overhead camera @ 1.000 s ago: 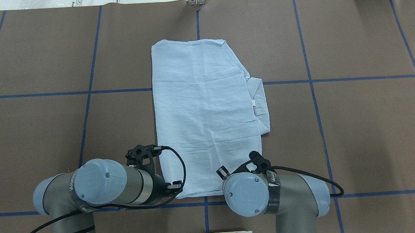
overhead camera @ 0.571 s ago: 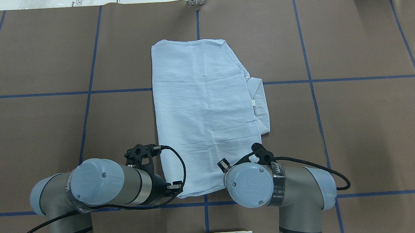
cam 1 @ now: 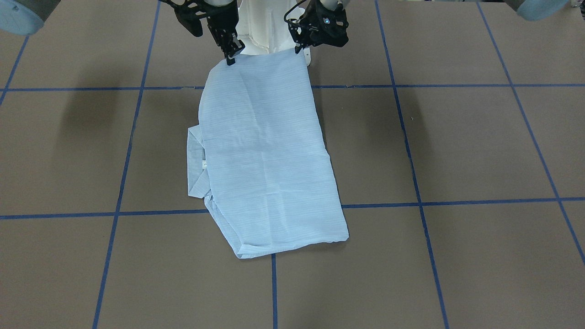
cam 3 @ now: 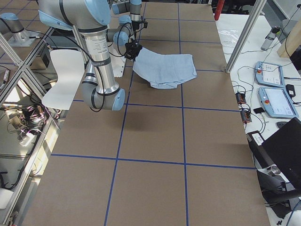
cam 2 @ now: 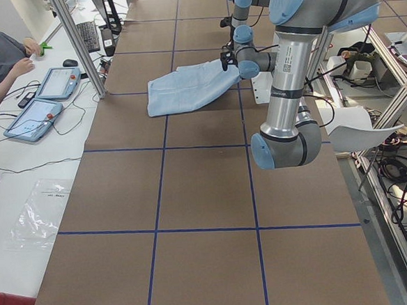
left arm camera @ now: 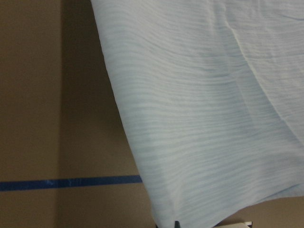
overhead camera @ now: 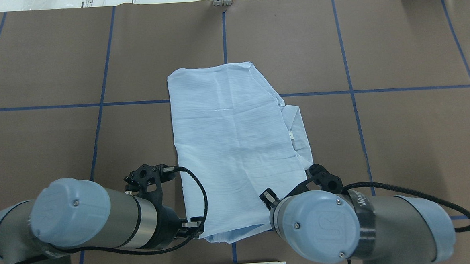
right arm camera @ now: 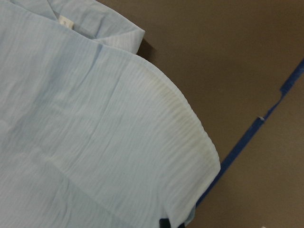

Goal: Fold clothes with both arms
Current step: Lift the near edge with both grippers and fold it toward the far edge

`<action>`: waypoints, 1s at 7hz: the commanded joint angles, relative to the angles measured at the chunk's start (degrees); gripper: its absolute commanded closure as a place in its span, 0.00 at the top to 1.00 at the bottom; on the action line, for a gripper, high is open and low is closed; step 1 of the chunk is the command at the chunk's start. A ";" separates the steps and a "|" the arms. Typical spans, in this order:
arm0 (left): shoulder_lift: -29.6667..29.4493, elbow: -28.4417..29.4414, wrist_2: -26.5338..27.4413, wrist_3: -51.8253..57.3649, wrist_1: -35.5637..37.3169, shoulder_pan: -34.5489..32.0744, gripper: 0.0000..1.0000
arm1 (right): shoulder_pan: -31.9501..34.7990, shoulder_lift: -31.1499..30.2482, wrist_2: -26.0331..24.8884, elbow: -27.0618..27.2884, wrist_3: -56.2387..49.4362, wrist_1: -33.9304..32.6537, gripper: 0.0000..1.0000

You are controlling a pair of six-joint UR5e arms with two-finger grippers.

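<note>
- Cloth: the shirt [overhead camera: 231, 140] is thin, soft and very light. It has no stiffness, so it will sag between any two held points and drape, slide or wrinkle rather than keep a shape. Judged not fragile, but easy to drag off-square.
- Position: mid-frame in the overhead view, on the brown table [overhead camera: 400, 139], already folded into a long panel. The far end lies flat and the near end is raised toward the bottom of the frame. Its collar [overhead camera: 297, 122] and white neck label [overhead camera: 291, 135] poke out along the panel's right edge.
- Hold points: best taken at the two corners of one short edge, lifted level so that the edge runs taut.
- Fingers, right gripper [cam 1: 230, 57]: upper left of the front view, pressed together and pinching one near corner.
- Fingers, left gripper [cam 1: 298, 48]: upper middle of the front view, likewise closed on the other near corner. The cloth edge runs straight between the two.
- Wrist views: cloth hangs away from each pinch, with the fingertips barely visible at the bottom edge.
</note>
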 commanded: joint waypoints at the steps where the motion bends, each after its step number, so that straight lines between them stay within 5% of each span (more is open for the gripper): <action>1: -1.10 -5.63 -0.41 -0.31 7.44 0.35 0.00 | -1.41 1.82 0.03 5.53 0.03 -5.68 0.00; 4: -3.73 -1.01 -0.06 0.74 8.34 -5.24 0.00 | 3.74 7.37 -4.54 -3.77 -10.65 -3.16 0.00; 7: -9.61 10.40 -0.24 10.99 8.17 -16.49 0.00 | 14.56 9.21 -4.02 -16.56 -22.35 9.73 0.00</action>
